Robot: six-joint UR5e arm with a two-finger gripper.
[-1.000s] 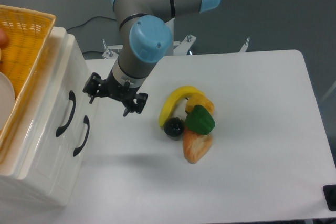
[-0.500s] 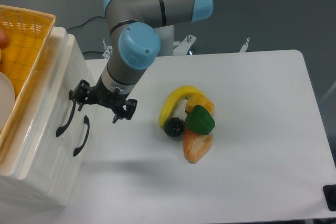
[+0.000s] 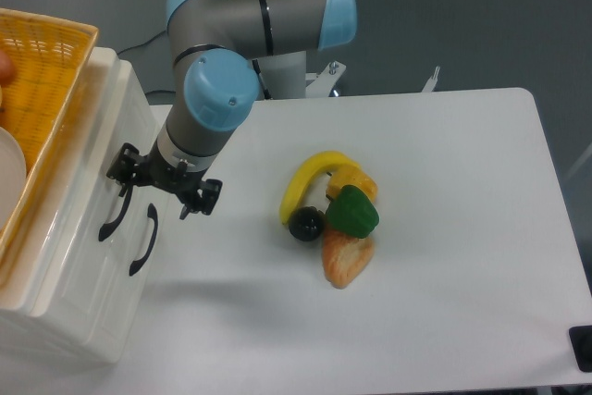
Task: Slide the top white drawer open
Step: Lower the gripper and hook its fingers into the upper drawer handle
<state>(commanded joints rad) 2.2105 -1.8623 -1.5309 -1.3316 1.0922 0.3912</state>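
The top white drawer (image 3: 106,191) is the upper of two in a glossy cream-white cabinet (image 3: 65,312) standing at the left end of the white table (image 3: 444,321). Its front panel faces the table's middle and carries a curved black handle (image 3: 115,208); the panel sits flush with the cabinet front, shut. Just below and to the right on the same face is the lower drawer (image 3: 139,256), with a matching black handle (image 3: 144,240).

The pincer (image 3: 154,190) hangs from the grey-and-blue arm right in front of the cabinet face. Its two black fingers are spread apart and grasp nothing: one finger (image 3: 121,171) overlaps the upper end of the top handle, the other (image 3: 200,201) stands out over the table surface. Whether the near finger actually touches the handle cannot be told.

On top of the cabinet rests a yellow woven basket (image 3: 46,53), cut off by the left edge; inside it shows part of a white round object (image 3: 9,168), too cropped to name.

Well apart, near the table's middle, lies a cluster of toy foods touching one another: a yellow banana (image 3: 305,182), an orange piece (image 3: 361,182), a green pepper (image 3: 352,213), a dark round fruit (image 3: 306,224) and an orange-pink strawberry-like piece (image 3: 347,259).
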